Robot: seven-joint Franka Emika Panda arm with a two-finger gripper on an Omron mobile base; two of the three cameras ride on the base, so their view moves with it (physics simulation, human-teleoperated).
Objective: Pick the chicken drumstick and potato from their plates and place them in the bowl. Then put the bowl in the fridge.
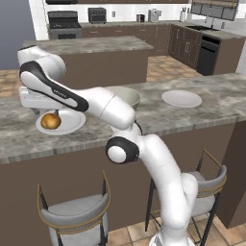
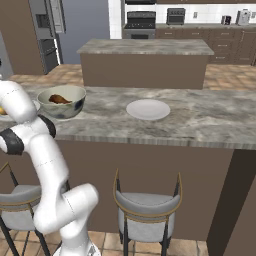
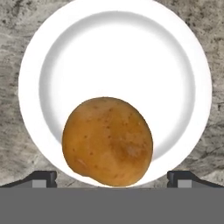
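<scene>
Golden-brown, the potato (image 3: 107, 141) sits on its white plate (image 3: 118, 48) between our gripper (image 3: 112, 178) fingers (image 3: 43, 178), which stand wide apart, not touching it.

The potato (image 3: 107, 141) is round and golden-brown. It sits on a flat white plate (image 3: 116, 48), near the plate's 6 o'clock edge in the hand view. The dark brown chicken drumstick (image 2: 60, 99) lies inside the deep pale bowl (image 2: 62, 102). The other white plate (image 2: 147, 109) lies at the bowl's 3 o'clock.
</scene>
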